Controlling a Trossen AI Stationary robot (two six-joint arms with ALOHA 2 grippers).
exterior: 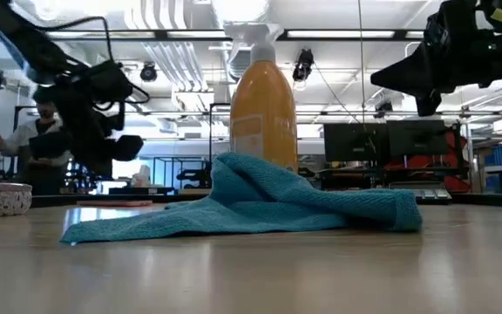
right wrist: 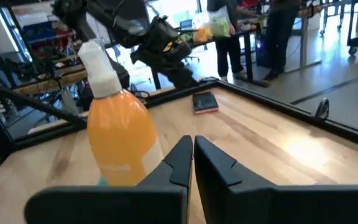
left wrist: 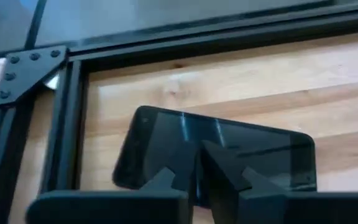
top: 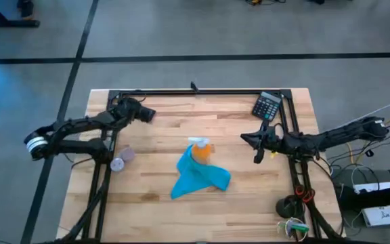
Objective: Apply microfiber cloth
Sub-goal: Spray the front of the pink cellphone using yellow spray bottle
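Note:
The turquoise microfiber cloth (top: 198,177) lies crumpled on the wooden table, its far part bunched against the base of the orange spray bottle (top: 201,150), which stands upright. In the low view the cloth (exterior: 260,208) spreads in front of the bottle (exterior: 263,109). My right gripper (top: 245,139) hangs shut in the air to the right of the bottle, pointing at it. My left gripper (top: 152,115) is shut and hovers at the far left above the black phone (left wrist: 216,149), which lies flat on the table.
A black calculator (top: 268,105) lies at the far right corner. A small round bowl (top: 122,159) sits near the left rail. A black frame (top: 202,93) runs along the table's far edge and sides. A person (exterior: 33,144) stands beyond the table.

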